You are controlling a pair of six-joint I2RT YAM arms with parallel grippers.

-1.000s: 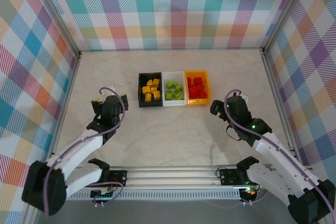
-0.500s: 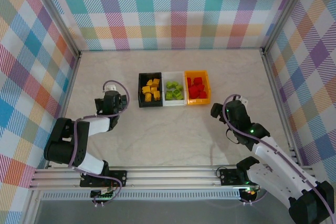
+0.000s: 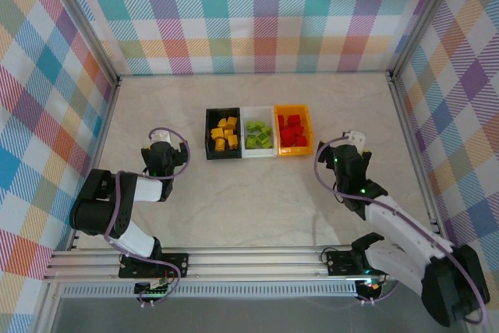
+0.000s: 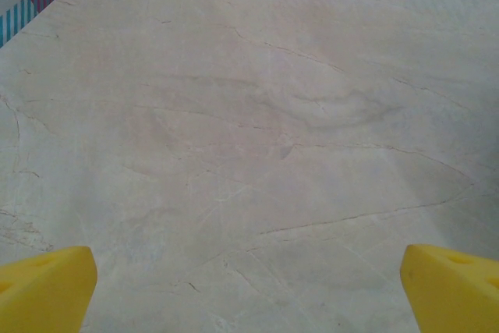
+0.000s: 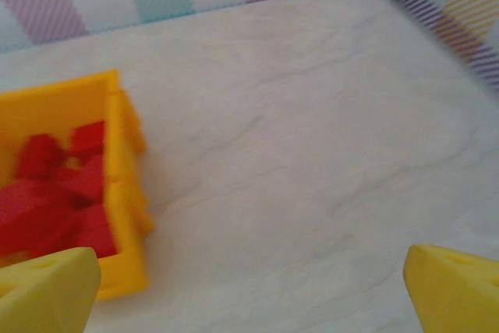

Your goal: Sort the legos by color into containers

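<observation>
We get bright, even light with faint shadows in the overhead view, which is sharp. Our right wrist picture is soft: the orange bin [image 5: 127, 247] at left and the bottom-corner fingertips [image 5: 47, 290] blur.

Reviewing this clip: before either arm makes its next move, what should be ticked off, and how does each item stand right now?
1. yellow bricks all in the black bin: ok.
2. green bricks all in the white bin: ok.
3. red bricks all in the orange bin: ok.
4. No loose brick left on the table: ok, none seen from above.
5. left gripper open and holding nothing: ok.
6. right gripper open and holding nothing, clear of the orange bin: ok.
</observation>
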